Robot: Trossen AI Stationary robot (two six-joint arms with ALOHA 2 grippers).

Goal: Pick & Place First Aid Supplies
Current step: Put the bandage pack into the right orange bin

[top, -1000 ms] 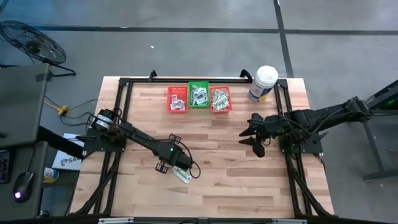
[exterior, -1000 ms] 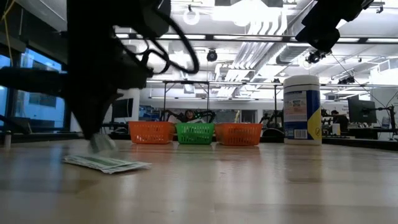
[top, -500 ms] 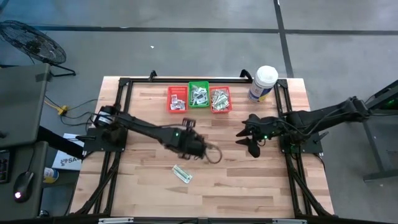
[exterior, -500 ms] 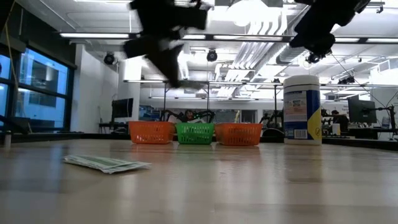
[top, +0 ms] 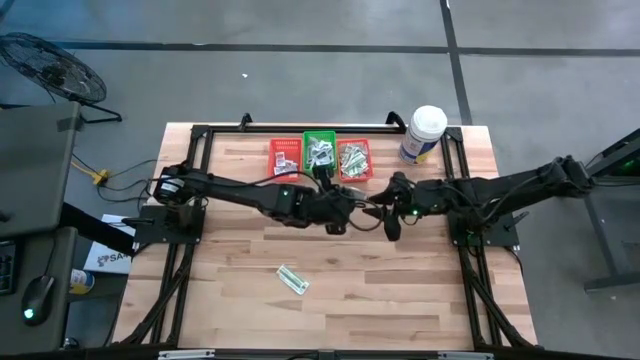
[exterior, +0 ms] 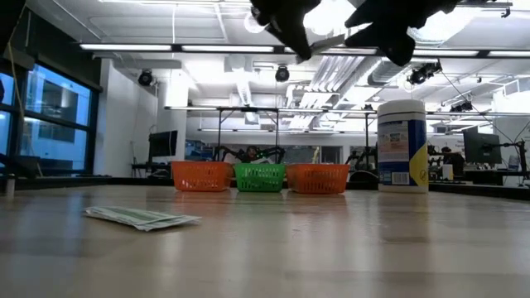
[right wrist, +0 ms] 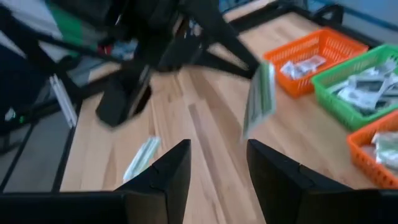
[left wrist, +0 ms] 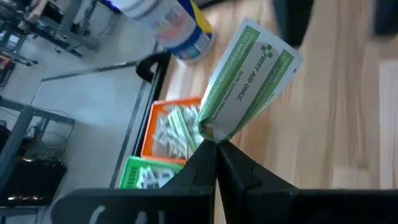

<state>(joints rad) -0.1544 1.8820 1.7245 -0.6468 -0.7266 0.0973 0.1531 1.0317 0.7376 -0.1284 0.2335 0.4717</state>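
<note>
green/white packet, orange baskets, green basket

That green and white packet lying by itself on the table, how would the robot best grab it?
The packet lies flat on the wooden table, a narrow strip. Probably best to come straight down from above and pinch across its narrow width near the middle, since flat paper offers no raised edge from the side.

— Premises, type?
— Robotics lab: open hall, grey concrete floor, strip lights and exposed ducts overhead.
— Fittings?
— Wooden workbench, monitors on far desks, a floor fan beside it.
</note>
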